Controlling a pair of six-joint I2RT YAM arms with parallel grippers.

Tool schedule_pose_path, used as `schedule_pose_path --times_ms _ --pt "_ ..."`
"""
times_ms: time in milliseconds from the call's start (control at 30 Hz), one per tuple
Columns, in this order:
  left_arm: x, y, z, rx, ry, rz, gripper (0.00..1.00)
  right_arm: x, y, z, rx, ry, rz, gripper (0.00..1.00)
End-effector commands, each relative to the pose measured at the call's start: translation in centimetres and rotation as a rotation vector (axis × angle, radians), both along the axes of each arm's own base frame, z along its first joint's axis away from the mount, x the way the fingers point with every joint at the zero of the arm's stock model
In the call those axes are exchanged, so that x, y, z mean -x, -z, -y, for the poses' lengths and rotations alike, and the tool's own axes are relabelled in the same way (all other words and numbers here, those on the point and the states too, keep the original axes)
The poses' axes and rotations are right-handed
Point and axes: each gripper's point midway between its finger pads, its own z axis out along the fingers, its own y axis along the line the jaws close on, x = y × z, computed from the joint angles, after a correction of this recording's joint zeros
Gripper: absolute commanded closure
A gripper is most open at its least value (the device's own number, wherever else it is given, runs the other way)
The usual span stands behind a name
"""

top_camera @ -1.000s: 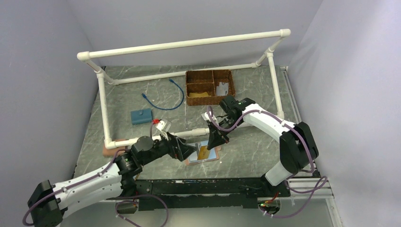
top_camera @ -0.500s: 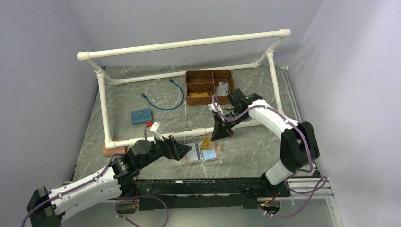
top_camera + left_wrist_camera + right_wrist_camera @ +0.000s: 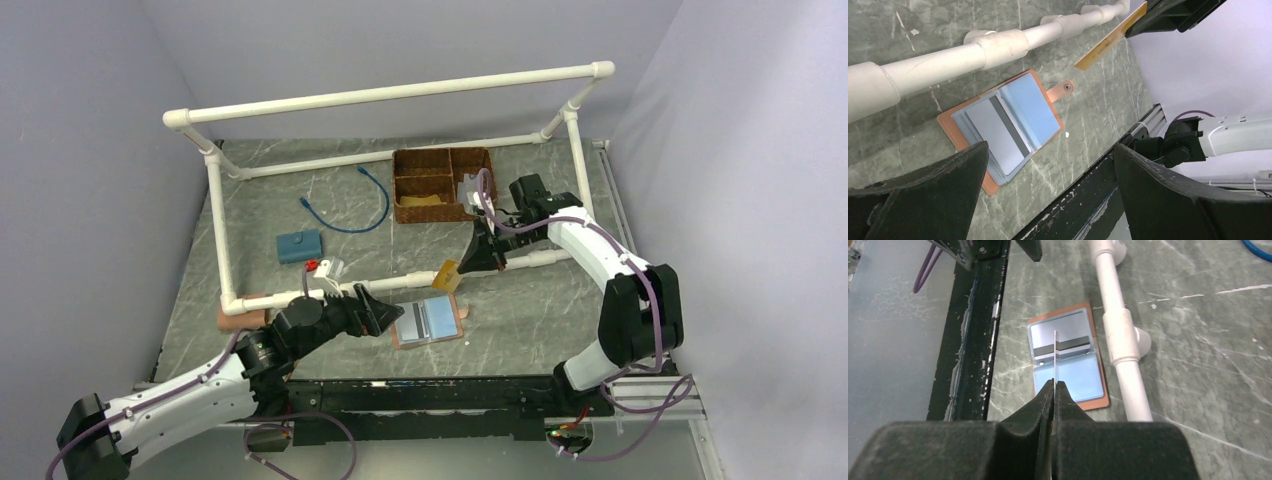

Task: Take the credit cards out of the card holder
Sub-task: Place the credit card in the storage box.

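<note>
The card holder (image 3: 430, 321) lies open on the table, reddish-brown with a grey-blue lining (image 3: 1035, 107) (image 3: 1068, 375). A grey card with a dark stripe (image 3: 995, 131) shows in its left half. My right gripper (image 3: 466, 264) is shut on a yellowish-tan credit card (image 3: 447, 275), held in the air above and behind the holder, near the white pipe. The left wrist view shows that card (image 3: 1110, 37) tilted; the right wrist view shows it edge-on (image 3: 1054, 352) between the right gripper's (image 3: 1054, 384) closed tips. My left gripper (image 3: 392, 318) (image 3: 1050, 147) stands open just left of the holder, holding nothing.
A white pipe frame (image 3: 400, 280) runs just behind the holder. A wicker basket (image 3: 432, 170) with compartments stands at the back. A blue wallet (image 3: 299, 245) and a blue cable (image 3: 350, 205) lie at the back left. A black rail (image 3: 440, 395) edges the table front.
My right gripper has lifted the yellowish card out of the holder and carried it up and back to the right. My left gripper has moved only slightly.
</note>
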Motion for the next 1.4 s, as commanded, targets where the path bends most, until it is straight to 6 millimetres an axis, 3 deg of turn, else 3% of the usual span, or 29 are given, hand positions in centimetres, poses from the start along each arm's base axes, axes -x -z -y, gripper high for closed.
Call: schedule_pose_path --times_ms 0,567,967,1367 --pt "-0.4 -0.3 -0.4 0.034 -0.044 -0.02 0.0 -1.1 -1.9 0.0 -0.068 0.042 0.034 1.0" --pt "0.0 0.5 -0.3 -0.004 -0.033 -0.065 0.0 -5.6 -3.3 0.4 -0.035 0.22 0.033 1.0" --pt "0.7 2.2 -0.7 -0.031 -0.042 -0.16 0.0 -14.7 -6.4 -0.4 -0.063 0.558 0.018 1.0" --pt "0.8 3.0 -1.7 -0.024 -0.096 -0.207 0.01 -20.1 -7.2 -1.6 -0.066 0.732 0.007 1.0"
